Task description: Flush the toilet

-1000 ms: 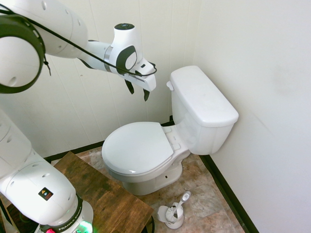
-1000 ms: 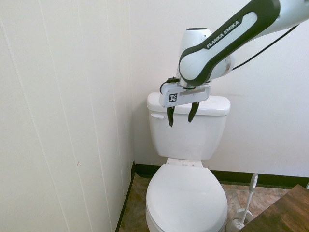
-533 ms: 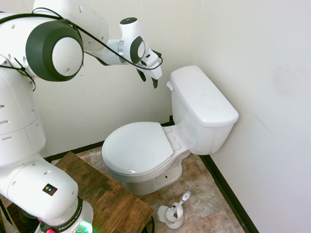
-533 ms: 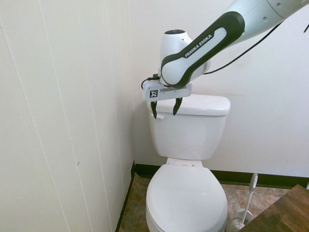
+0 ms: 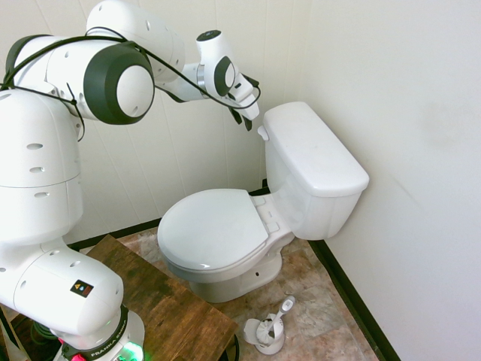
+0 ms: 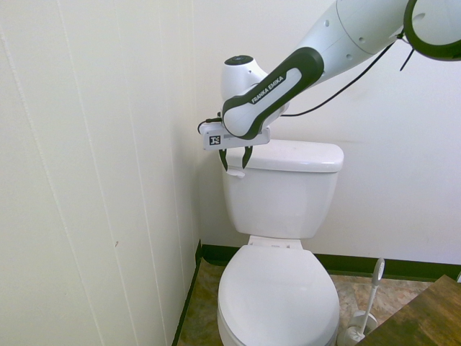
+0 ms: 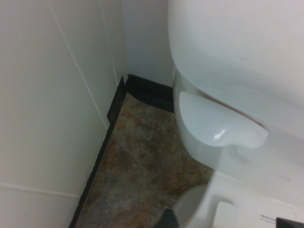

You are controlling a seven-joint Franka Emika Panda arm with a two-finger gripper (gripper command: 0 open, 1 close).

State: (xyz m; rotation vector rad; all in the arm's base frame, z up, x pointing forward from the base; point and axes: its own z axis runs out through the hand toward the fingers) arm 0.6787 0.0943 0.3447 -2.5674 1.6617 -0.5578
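1. Leftward, my pincer (image 6: 235, 170) hangs open and empty near the flush lever (image 7: 221, 122), its fingers parted.
2. Next comes the toilet (image 6: 277, 295), against the back wall, lid down.
3. Rightmost, the toilet brush (image 6: 370, 299) leans in its holder (image 6: 353, 331) on the floor.

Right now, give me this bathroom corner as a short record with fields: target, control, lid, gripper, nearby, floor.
target: glossy white ceramic toilet with a boxy tank, tank cover on
control: small white flush lever, at the tank's front corner beside the panelled white wall
lid: white oval seat lid, down
gripper: white two-finger gripper with dark fingers, open, holding nothing, near the lever
nearby: white toilet brush standing in its small white holder
floor: mottled brown-grey tile
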